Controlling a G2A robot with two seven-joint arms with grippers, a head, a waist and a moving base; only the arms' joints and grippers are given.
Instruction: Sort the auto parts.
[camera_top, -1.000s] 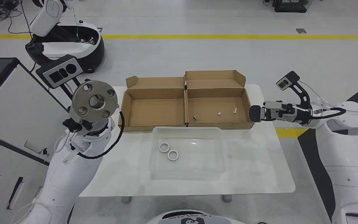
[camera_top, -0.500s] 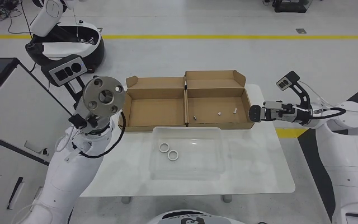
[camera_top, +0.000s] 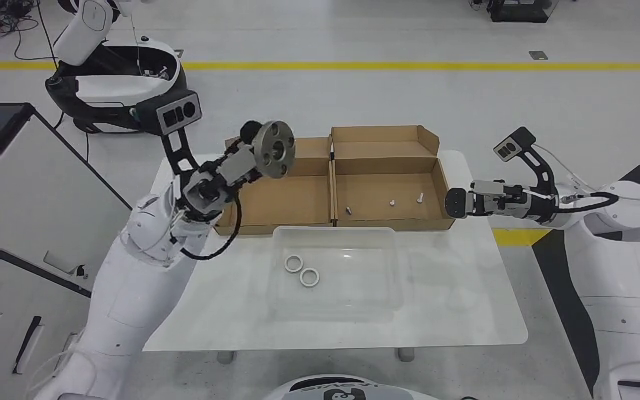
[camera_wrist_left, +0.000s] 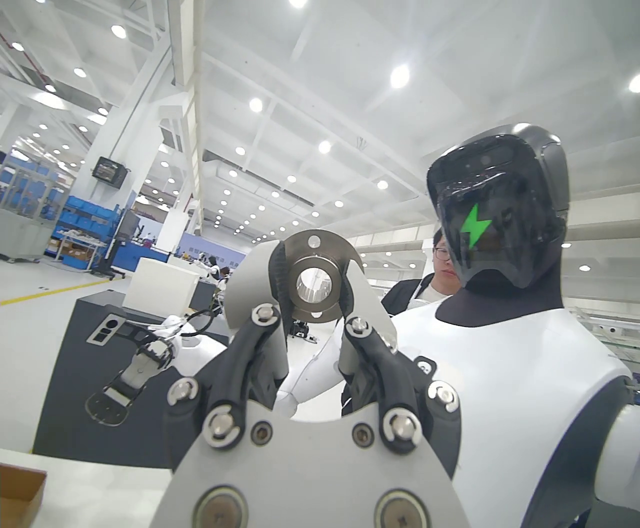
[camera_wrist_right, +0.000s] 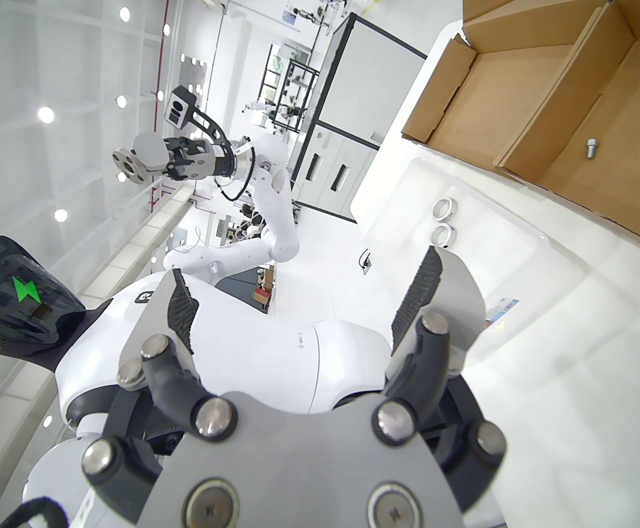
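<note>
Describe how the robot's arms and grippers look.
The left arm and right arm have smooth white shells; a black cable loops at the left wrist. The left gripper and right gripper share grey screwed plates, black linkages and white fingers with ribbed black pads.

The flange (camera_top: 272, 149) is dull grey metal, the two boxes (camera_top: 278, 202) brown cardboard, the rings (camera_top: 294, 264) silvery-white, the table (camera_top: 470, 290) white.

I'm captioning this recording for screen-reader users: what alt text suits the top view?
The left tool holds a round grey metal flange raised near the left open brown cardboard box. A clear plastic tray in front holds two white rings; the open right tool hangs beside the right brown cardboard box.
</note>
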